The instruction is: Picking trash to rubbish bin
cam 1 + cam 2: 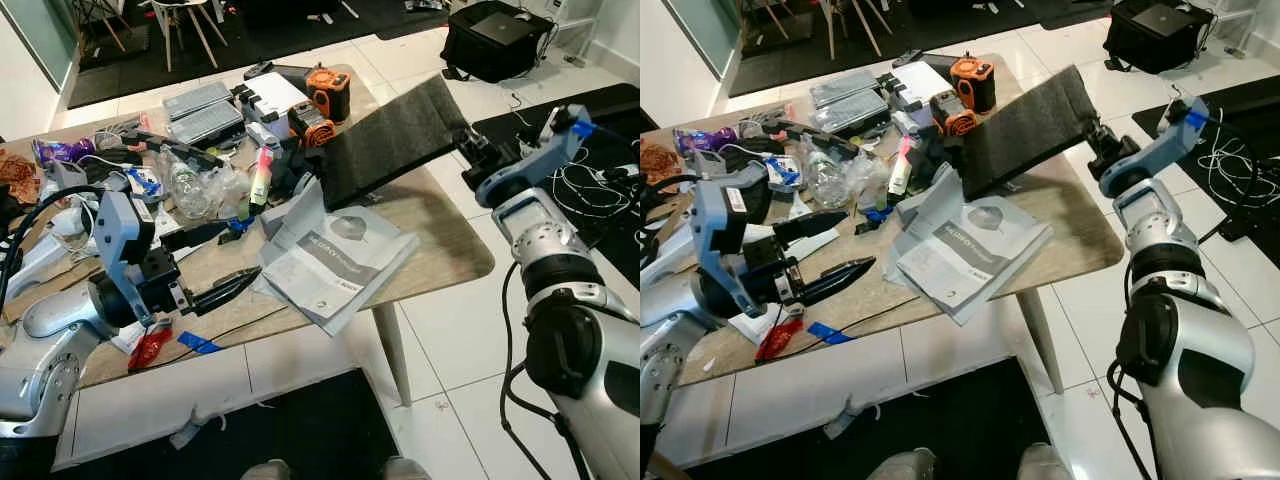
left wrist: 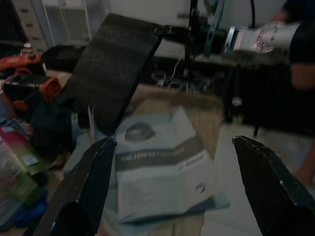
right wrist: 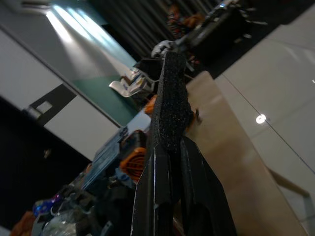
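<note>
A dark foam sheet (image 1: 395,140) is clamped at its right edge by the right gripper (image 1: 470,143) and held tilted above the surface (image 1: 450,235), its lower end near the orange tools (image 1: 318,108). In the right wrist view, the 2 fingers are seen closed on the sheet's edge. The left gripper (image 1: 830,248) is held low over the near edge with its fingers spread apart and nothing between them, pointed toward the printed leaflets (image 1: 335,260). No rubbish bin can be made out. For the carry, the sheet is best lifted fully clear of the clutter before being swung away, so that nothing is dragged off.
</note>
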Robot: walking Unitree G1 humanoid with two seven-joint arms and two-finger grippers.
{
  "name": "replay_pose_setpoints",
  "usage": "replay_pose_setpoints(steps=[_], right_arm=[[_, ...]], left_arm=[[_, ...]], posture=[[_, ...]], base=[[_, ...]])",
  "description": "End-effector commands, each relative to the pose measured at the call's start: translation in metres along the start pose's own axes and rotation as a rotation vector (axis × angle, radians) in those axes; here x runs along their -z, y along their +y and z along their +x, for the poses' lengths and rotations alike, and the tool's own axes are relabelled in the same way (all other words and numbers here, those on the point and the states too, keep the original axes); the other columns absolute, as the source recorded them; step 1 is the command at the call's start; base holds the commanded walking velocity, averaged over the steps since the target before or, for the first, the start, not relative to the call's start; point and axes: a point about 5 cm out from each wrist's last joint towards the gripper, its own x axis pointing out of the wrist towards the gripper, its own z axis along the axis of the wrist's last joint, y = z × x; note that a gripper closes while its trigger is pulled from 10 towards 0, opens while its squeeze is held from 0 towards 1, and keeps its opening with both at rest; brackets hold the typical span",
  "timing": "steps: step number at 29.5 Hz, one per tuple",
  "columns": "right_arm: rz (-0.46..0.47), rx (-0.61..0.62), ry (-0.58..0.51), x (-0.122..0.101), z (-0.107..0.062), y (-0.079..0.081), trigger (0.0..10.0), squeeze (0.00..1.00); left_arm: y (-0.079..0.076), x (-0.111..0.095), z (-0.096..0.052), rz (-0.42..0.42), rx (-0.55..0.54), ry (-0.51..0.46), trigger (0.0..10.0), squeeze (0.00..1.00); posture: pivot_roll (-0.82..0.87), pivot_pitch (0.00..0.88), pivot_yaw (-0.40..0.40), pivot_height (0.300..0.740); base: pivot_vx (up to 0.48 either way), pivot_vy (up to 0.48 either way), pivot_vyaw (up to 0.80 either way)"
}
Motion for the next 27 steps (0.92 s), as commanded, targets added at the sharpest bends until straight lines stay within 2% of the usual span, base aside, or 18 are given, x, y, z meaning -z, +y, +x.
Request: replay_pose_setpoints(steps=[1, 4, 6, 7, 10, 11, 12, 13, 14, 15, 16, 17, 19, 27], right_arm=[[-0.039, -0.067, -0.018, -0.009, 0.008, 0.014, 0.0, 0.00], [-0.066, -0.100, -0.018, -0.012, 0.011, 0.020, 0.0, 0.00], [-0.152, -0.197, -0.009, -0.017, 0.017, 0.038, 0.0, 0.00], [-0.152, -0.197, -0.009, -0.017, 0.017, 0.038, 0.0, 0.00], [-0.225, -0.313, 0.009, -0.016, 0.021, 0.060, 0.0, 0.00], [-0.225, -0.313, 0.009, -0.016, 0.021, 0.060, 0.0, 0.00], [-0.260, -0.347, 0.021, -0.013, 0.020, 0.067, 0.0, 0.00], [-0.299, -0.366, 0.037, -0.008, 0.018, 0.073, 0.5, 0.00], [-0.326, -0.376, 0.050, -0.005, 0.016, 0.076, 2.0, 0.00], [-0.326, -0.376, 0.050, -0.005, 0.016, 0.076, 2.0, 0.00], [-0.352, -0.379, 0.061, -0.001, 0.014, 0.079, 8.2, 0.00], [-0.381, -0.379, 0.066, 0.003, 0.012, 0.080, 10.0, 0.00], [-0.431, -0.384, 0.059, 0.009, 0.005, 0.084, 10.0, 0.00], [-0.474, -0.374, 0.038, 0.009, -0.006, 0.091, 10.0, 0.00]], left_arm=[[0.001, -0.002, -0.002, -0.012, -0.012, -0.020, 10.0, 0.00], [0.000, -0.002, 0.000, -0.022, -0.012, -0.032, 10.0, 0.00], [-0.003, 0.000, 0.006, -0.044, -0.021, -0.070, 10.0, 0.00], [-0.003, 0.000, 0.006, -0.044, -0.021, -0.070, 10.0, 0.00], [-0.005, 0.001, 0.013, -0.077, -0.060, -0.135, 10.0, 0.00], [-0.005, 0.001, 0.013, -0.077, -0.060, -0.135, 10.0, 0.00], [-0.005, 0.002, 0.015, -0.095, -0.082, -0.159, 10.0, 0.00], [-0.006, 0.003, 0.019, -0.115, -0.105, -0.182, 10.0, 0.00], [-0.007, 0.004, 0.022, -0.131, -0.120, -0.196, 10.0, 0.00], [-0.007, 0.004, 0.022, -0.131, -0.120, -0.196, 10.0, 0.00], [-0.008, 0.006, 0.024, -0.145, -0.132, -0.205, 10.0, 0.00], [-0.009, 0.008, 0.026, -0.156, -0.141, -0.209, 10.0, 0.00], [-0.012, 0.013, 0.030, -0.179, -0.160, -0.220, 10.0, 0.00], [-0.016, 0.019, 0.033, -0.215, -0.184, -0.242, 10.0, 0.00]], posture=[[0.09, 0.007, 0.066, 0.740], [0.08, 0.000, 0.059, 0.740], [0.07, 0.000, 0.043, 0.740], [0.07, 0.000, 0.043, 0.740], [0.07, 0.000, 0.029, 0.740], [0.07, 0.000, 0.029, 0.740], [0.06, 0.000, 0.023, 0.740], [0.06, 0.000, 0.016, 0.740], [0.06, 0.000, 0.014, 0.740], [0.06, 0.000, 0.014, 0.740], [0.05, 0.000, 0.009, 0.740], [0.05, 0.000, 0.006, 0.740], [0.04, 0.000, 0.002, 0.740], [0.03, 0.000, -0.009, 0.740]], base=[[0.000, 0.000, 0.00], [0.000, 0.000, 0.00], [0.000, 0.000, 0.00], [0.000, 0.000, 0.00], [0.000, 0.000, 0.00], [0.000, 0.000, 0.00], [0.000, 0.000, 0.00], [0.000, 0.000, 0.00], [0.000, 0.000, 0.00], [0.000, 0.000, 0.00], [0.000, 0.000, 0.00], [0.000, 0.000, 0.00], [0.000, 0.000, 0.00], [0.000, 0.000, 0.00]])
